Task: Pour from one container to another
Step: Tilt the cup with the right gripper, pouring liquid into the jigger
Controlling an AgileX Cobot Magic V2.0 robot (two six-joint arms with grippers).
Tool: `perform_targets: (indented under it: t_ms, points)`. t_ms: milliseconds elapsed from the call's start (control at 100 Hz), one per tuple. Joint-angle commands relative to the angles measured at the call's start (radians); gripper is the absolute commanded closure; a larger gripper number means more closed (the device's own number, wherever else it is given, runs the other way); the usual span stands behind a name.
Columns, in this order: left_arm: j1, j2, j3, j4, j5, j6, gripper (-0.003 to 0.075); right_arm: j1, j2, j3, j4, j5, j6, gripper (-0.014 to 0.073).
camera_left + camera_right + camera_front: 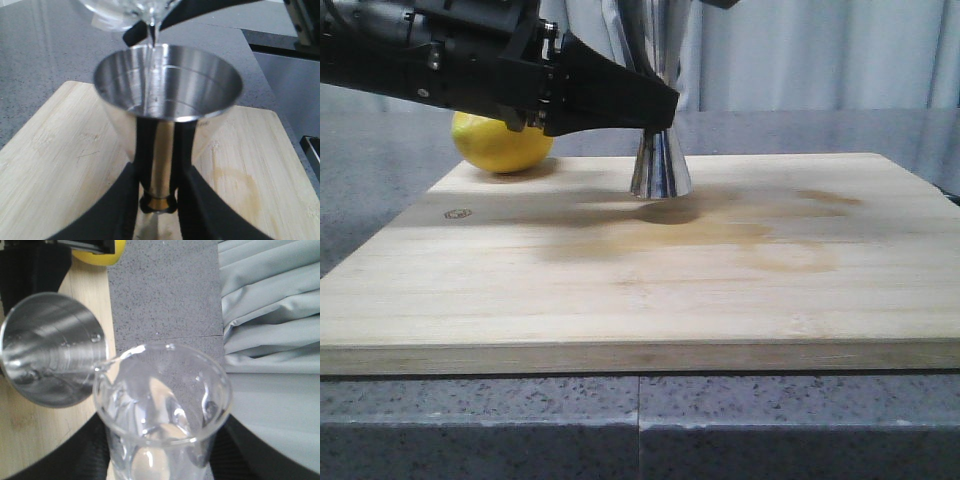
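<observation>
Hiding jigger (660,165) waist: left gripper (655,105); beaker (162,410) base cropped.

1. A wooden cutting board (620,290) is laid on a grey speckled countertop (480,425).
2. Faint brownish stains are seen on the board's surface.
3. A lemon (500,145) is placed at the board's far left corner.
4. Pale grey curtains (820,55) are hung behind the countertop.

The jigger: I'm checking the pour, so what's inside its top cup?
A thin clear stream falls from the beaker into the jigger, and a little clear liquid pools at the bottom. The lower cone's inside is hidden.
</observation>
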Motion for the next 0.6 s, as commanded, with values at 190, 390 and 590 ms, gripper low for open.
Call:
perform_targets:
  t_ms: [190, 390, 590]
  points:
    - [-0.001, -0.054, -0.028, -0.077, 0.068, 0.002, 0.0564, 0.001, -0.031, -0.042, -0.046, -0.055, -0.005, 0.0344]
    - [-0.001, -0.054, -0.028, -0.077, 0.068, 0.002, 0.0564, 0.001, -0.031, -0.042, -0.060, -0.059, -0.005, 0.0344]
    - [-0.001, -0.054, -0.028, -0.077, 0.068, 0.002, 0.0564, 0.001, -0.031, -0.042, -0.060, -0.059, -0.041, 0.0344]
